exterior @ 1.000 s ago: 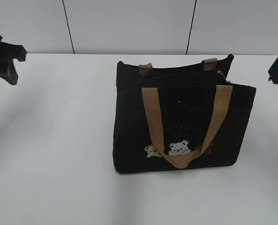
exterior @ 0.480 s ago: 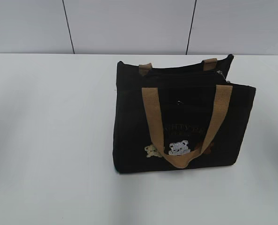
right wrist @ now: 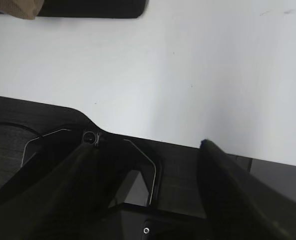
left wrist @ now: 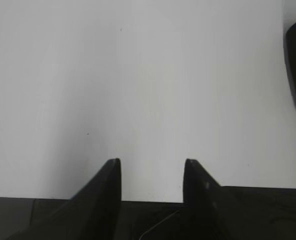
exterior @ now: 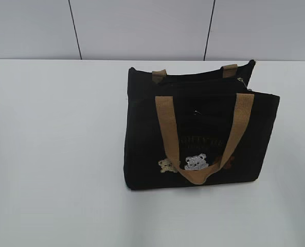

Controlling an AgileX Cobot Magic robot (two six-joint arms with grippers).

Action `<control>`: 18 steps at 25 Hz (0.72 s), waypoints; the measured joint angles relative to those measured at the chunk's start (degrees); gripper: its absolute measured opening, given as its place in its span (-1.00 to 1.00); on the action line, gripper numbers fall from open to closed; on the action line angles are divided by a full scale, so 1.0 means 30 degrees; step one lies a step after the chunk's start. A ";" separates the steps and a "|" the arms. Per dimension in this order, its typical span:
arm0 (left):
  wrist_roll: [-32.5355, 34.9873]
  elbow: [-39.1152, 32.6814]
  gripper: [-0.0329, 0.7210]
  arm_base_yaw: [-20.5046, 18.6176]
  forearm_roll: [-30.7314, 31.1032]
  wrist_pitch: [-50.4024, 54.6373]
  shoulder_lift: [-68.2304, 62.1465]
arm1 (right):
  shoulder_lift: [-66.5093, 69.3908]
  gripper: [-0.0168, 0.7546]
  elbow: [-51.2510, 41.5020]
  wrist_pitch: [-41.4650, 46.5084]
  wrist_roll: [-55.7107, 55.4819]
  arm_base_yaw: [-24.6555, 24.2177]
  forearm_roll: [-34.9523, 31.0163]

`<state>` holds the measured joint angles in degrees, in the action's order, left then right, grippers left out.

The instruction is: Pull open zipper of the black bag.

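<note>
Note the bag [exterior: 198, 134] upright on the desk [exterior: 54, 154]; left tool [left wrist: 151, 172] and right tool [right wrist: 148, 150] gape, empty.

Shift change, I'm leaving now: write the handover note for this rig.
Left gripper: open, empty, over the bare white table, away from the bag.
Right gripper: open, empty, also clear of the bag.
Black bag: upright on the table, near handle draped down its front.
Zipper: runs along the top; silver pull at the right end.
Done: nothing visible; neither arm is at the bag.
Left: grip the pull and draw the zipper open.
</note>
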<state>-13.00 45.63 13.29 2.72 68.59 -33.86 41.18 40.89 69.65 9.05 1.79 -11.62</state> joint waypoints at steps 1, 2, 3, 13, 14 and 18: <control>0.0000 -0.0552 -0.09 0.0000 0.0069 -0.0191 0.0918 | -0.0992 0.29 -0.0464 0.0016 0.0330 0.0000 0.0021; 0.0000 -0.1327 -0.09 0.0000 0.0066 -0.0450 0.2038 | -0.2031 0.29 -0.0831 0.0041 0.0781 0.0000 0.0035; 0.0008 -0.1864 -0.09 0.0000 0.0094 -0.0624 0.2954 | -0.2947 0.29 -0.1219 0.0058 0.1206 0.0000 0.0035; 0.1391 -0.4838 -0.09 0.0000 -0.0059 -0.2370 1.1198 | -1.2511 0.29 -0.2377 -0.0156 0.2020 0.0000 0.0067; 0.1705 -0.4838 -0.09 0.0000 -0.0214 -0.2415 1.1377 | -1.3161 0.29 -0.2441 -0.0297 0.2037 0.0000 0.0119; 0.3507 -0.4838 -0.09 0.0000 -0.1211 -0.2435 1.1393 | -1.3876 0.29 -0.3485 -0.0124 0.2034 0.0000 0.0313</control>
<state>-2.48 31.12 13.29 -0.92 61.29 0.32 -0.44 30.43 69.28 15.15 1.79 -10.68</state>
